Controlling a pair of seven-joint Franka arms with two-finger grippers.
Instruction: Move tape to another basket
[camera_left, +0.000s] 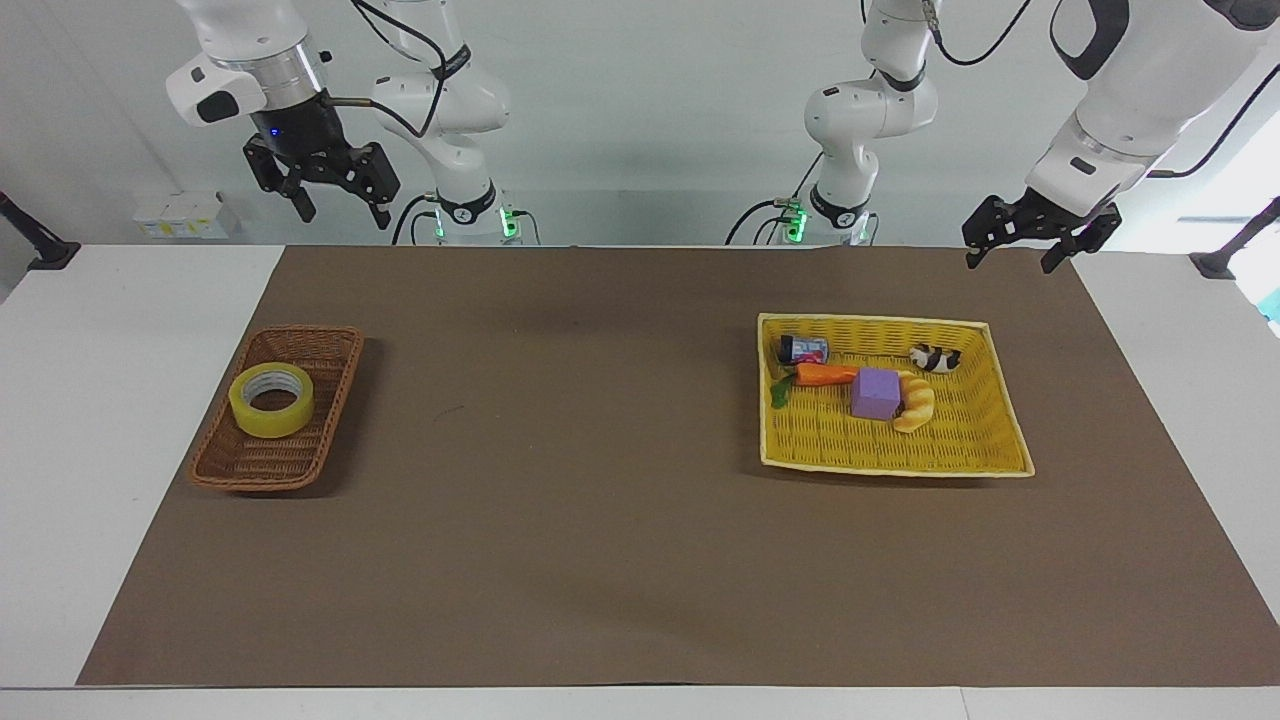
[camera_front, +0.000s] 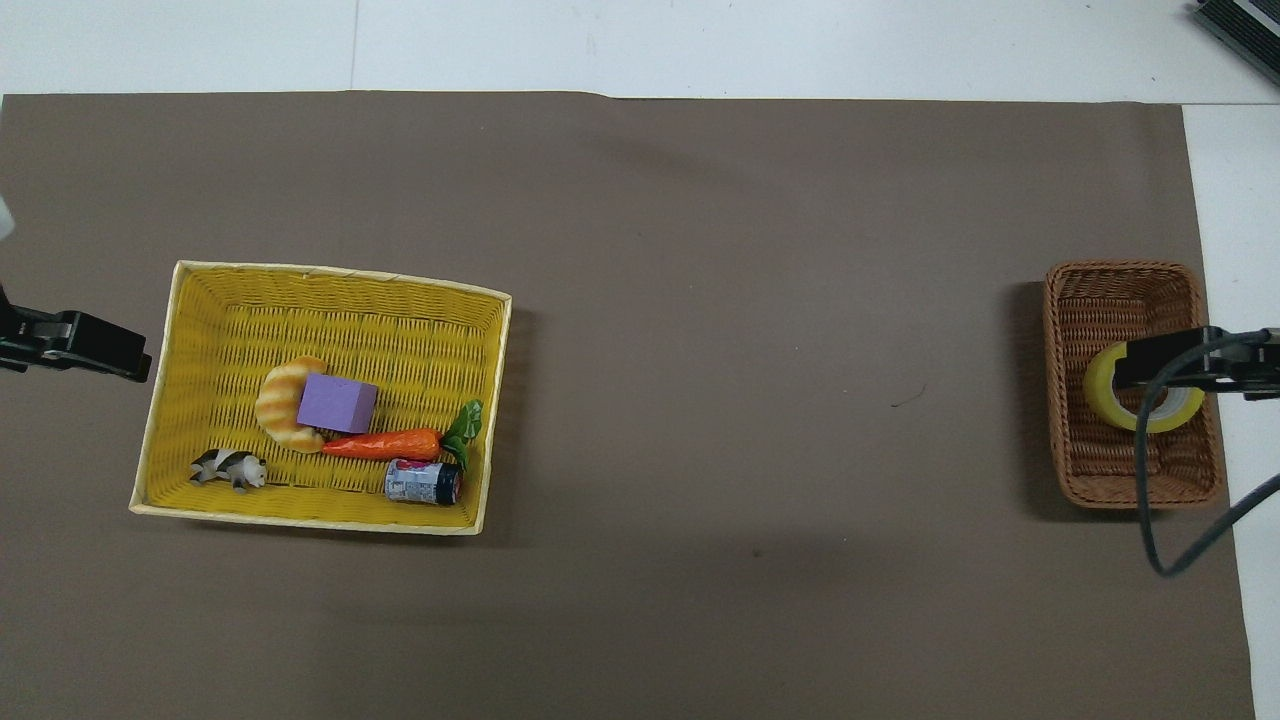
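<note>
facing view shows the tape (camera_left: 271, 399) flat in the brown basket (camera_left: 277, 408). i judge it light, stiff, slick; best pinched across one wall through the core. right end effector (camera_left: 320, 186) high above, open and empty; left end effector (camera_left: 1039, 236) waits open.

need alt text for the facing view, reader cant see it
A roll of yellow tape lies in a brown wicker basket at the right arm's end of the table; a yellow basket of toys sits toward the left arm's end. Both open grippers, right and left, hang raised and empty.
</note>
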